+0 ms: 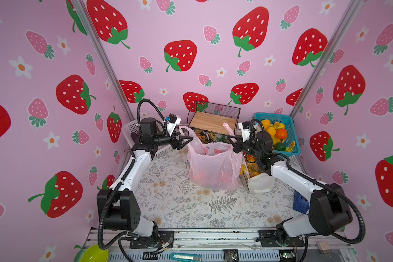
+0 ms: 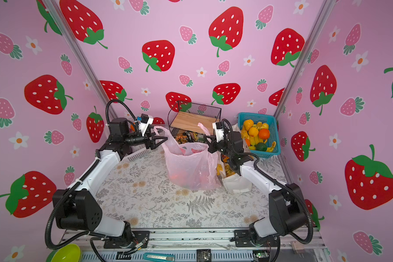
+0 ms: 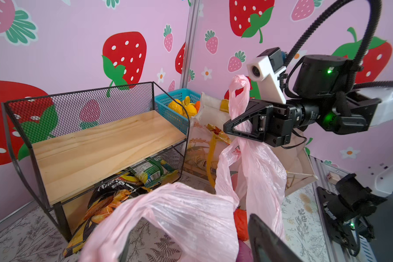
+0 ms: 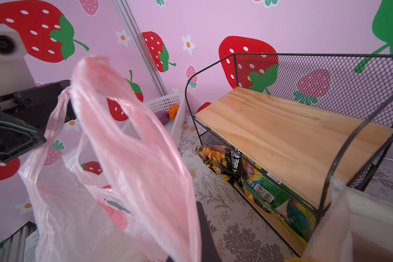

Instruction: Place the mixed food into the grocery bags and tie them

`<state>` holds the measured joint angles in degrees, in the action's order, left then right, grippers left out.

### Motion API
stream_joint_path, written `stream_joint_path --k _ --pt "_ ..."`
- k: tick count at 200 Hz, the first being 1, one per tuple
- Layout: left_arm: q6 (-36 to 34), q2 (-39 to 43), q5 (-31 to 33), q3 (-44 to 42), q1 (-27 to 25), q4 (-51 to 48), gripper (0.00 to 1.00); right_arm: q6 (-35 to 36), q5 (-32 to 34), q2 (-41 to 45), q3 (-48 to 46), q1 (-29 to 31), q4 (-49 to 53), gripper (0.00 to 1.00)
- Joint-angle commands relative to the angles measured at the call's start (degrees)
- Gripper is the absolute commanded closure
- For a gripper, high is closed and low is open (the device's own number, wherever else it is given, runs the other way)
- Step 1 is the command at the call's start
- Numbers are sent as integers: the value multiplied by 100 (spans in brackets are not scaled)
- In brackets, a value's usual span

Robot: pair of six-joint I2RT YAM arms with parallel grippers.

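Lime bowl (image 1: 93, 254) lay below the front edge of the table (image 1: 179, 204); pink bag (image 1: 213, 167) stood upright mid-table toward the rear edge, red food (image 3: 241, 222) visible inside; right gripper (image 3: 229, 127) was clamped on one handle; left gripper (image 1: 186, 142) had jaws spread at the other handle loop; snack packets (image 1: 208, 137) lay under the wire shelf (image 1: 213, 122) at the rear edge.

Thin crinkly plastic bag (image 1: 213, 167); metal-mesh rack (image 1: 216, 106) with smooth wooden shelf (image 1: 210, 121).
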<state>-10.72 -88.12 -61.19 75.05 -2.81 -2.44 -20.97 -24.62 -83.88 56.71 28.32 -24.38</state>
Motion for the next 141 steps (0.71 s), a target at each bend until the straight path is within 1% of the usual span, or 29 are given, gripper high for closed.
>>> stream_joint_path --k 1,14,24,59,79,95,115,130,141 --pt "196 -301 -415 687 -68 187 18 -47 -85 -24 59 -36 -103 100" --pt "193 -385 -428 861 -84 -100 18 -48 -104 -17 68 -36 -98 100" --pt "169 -323 -427 820 -81 -194 18 -18 -89 5 62 -37 -70 100" --pt "-145 463 51 -46 -78 -362 17 58 -30 48 64 -37 -32 100" --pt "-184 662 204 -222 -63 -652 15 49 -84 -20 98 -37 -36 100" --pt "-129 637 124 -210 -52 -780 14 24 -108 -41 98 -37 -49 100" --pt "95 449 63 -128 -53 -540 12 1 -132 -40 75 -37 -75 100" --pt "251 198 -193 120 -96 -376 12 -3 -131 -24 57 -37 -84 100" --pt "250 7 -242 358 -176 -363 12 -12 -128 -20 51 -37 -84 100"
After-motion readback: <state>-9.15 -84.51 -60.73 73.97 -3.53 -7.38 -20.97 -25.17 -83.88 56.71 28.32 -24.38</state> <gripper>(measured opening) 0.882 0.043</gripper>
